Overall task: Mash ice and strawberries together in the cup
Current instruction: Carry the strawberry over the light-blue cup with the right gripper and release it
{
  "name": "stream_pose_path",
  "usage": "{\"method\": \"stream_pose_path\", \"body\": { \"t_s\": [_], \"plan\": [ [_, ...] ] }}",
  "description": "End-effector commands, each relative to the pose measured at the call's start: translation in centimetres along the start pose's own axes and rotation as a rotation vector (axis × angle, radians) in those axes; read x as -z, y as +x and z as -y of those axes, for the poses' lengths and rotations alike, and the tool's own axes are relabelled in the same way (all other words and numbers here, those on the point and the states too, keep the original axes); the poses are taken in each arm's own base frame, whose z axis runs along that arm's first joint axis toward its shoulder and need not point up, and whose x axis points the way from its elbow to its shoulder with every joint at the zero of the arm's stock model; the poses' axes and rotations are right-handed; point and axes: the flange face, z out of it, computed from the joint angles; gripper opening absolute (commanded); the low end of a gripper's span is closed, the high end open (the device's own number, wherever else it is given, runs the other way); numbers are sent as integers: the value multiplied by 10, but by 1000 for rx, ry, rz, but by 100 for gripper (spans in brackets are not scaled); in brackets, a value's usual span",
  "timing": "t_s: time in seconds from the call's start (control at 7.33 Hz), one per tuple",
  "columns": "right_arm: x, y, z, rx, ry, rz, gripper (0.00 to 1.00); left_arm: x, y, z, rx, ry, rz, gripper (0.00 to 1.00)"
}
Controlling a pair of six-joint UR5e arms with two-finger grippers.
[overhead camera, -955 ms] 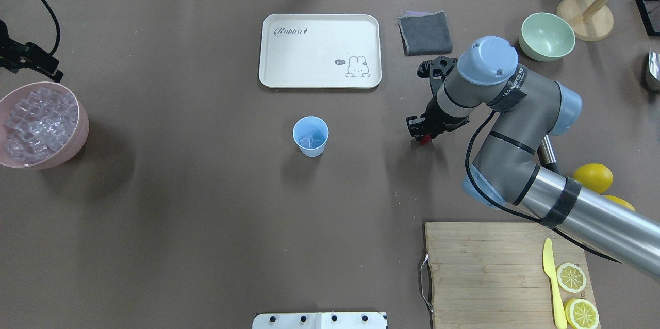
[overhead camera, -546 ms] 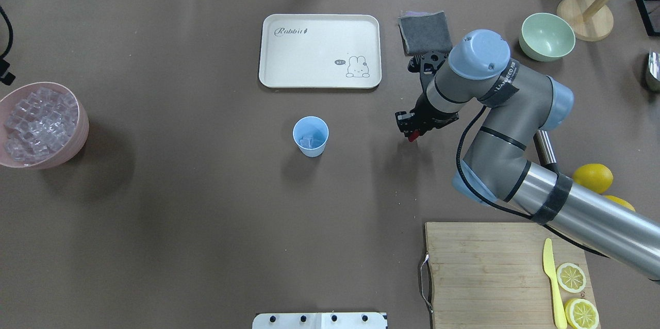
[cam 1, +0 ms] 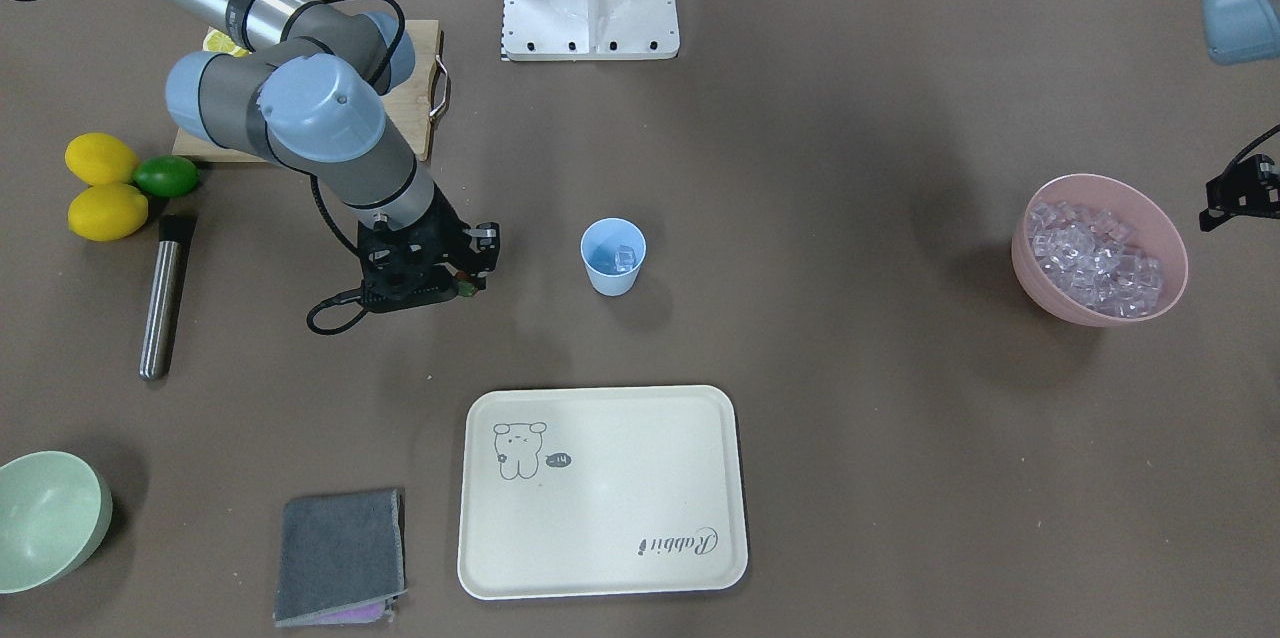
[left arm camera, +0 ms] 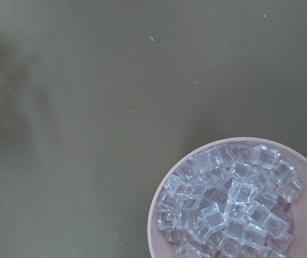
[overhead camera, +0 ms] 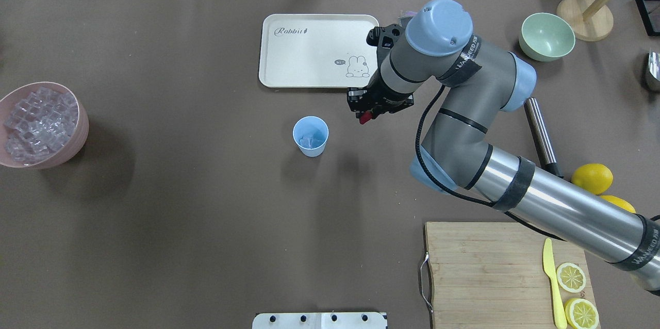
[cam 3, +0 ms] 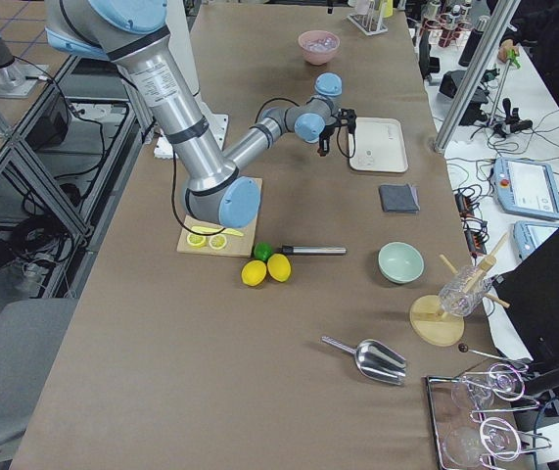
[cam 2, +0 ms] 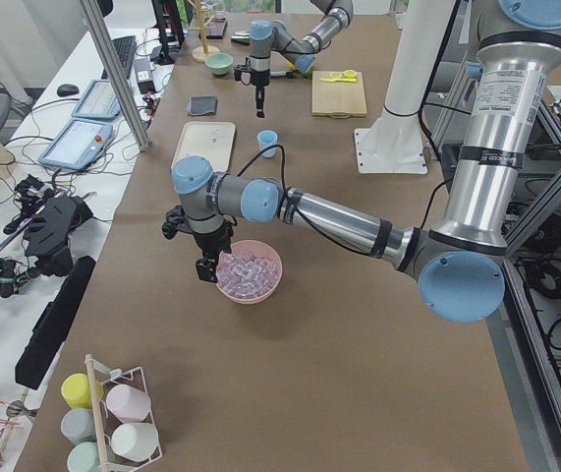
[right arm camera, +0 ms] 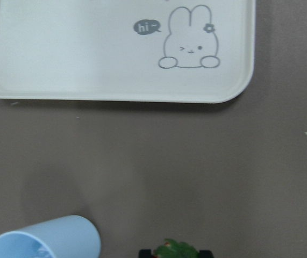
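Now my right tool point(overhead camera: 364, 116), pinching the strawberry point(right arm camera: 177, 250), hangs near the cup point(overhead camera: 310, 136) at the desk's middle, on its right side, seemingly raised to clear the rim above the ice point(overhead camera: 309, 141).

The grey, blue-capped right arm point(overhead camera: 557, 208) is reaching from the bench's right end toward its middle with its elbow folded. Its black two-finger right gripper point(overhead camera: 365, 115) is pointing down and pinching a small red strawberry point(overhead camera: 363, 119). The matching left arm point(cam 2: 339, 221) is stretching to the bench's left end, and its black left gripper point(cam 2: 204, 267) is hanging downward with its jaws wide open.
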Motion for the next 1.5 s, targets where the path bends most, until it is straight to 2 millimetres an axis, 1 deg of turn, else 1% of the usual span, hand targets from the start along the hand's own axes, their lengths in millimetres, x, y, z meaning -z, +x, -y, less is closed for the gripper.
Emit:
{"method": "stream_pose_path", "body": {
  "t_s": [0.0, 0.14, 0.27, 0.55, 0.68, 0.82, 0.96, 1.09, 1.23, 1.36],
  "plan": [
    [12, -59, -12, -48, -5, 37, 0, 0, -15, -8, 31, -7, 3, 97],
    [11, -81, -20, -44, 10, 16, 0, 0, -20, -9, 40, -5, 4, 97],
    [-2, -87, -31, -38, 22, 1, 0, 0, -20, -9, 40, -5, 4, 97],
    [-15, -92, -40, -30, 26, -12, 0, 3, -19, -9, 37, 0, 4, 97],
    [-21, -95, -47, -25, 29, -19, 0, 2, -20, -9, 38, -1, 4, 97],
    [-27, -97, -53, -48, 27, -23, 14, 3, -19, -9, 37, 0, 4, 97],
    [-31, -97, -55, -52, 36, -30, 94, 4, -18, -9, 35, 3, 4, 97],
    [-34, -96, -55, -54, 52, -37, 100, 5, -18, -9, 34, 6, 5, 97],
    [-28, -93, -48, -55, 59, -35, 100, 6, -19, -9, 38, 6, 5, 97],
    [-5, -79, -25, -80, 57, -25, 100, 6, -19, -9, 40, 5, 5, 97]
  ]
}}
